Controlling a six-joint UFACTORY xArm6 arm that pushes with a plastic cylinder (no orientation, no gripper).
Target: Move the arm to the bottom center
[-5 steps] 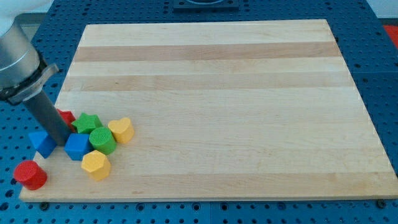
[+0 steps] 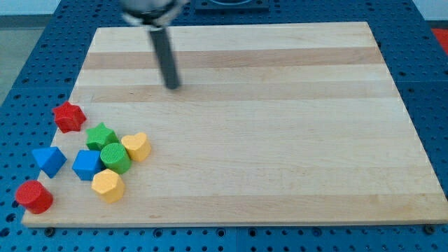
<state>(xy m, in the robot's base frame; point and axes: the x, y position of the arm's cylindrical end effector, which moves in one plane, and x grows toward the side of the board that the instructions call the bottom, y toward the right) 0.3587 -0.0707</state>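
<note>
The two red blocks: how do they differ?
The red star block has a jagged, pointed outline; the red cylinder is round. The star lies nearer the view's top, above the cluster; the cylinder sits at the board's bottom-left corner. Both are red, stand apart from other blocks, and are far from my tip.

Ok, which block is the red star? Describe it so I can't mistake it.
Look at the wooden board's left edge, at the block cluster. The red star is the topmost block, above the green star, apart from my tip. The other red block, a cylinder, sits bottom left.
</note>
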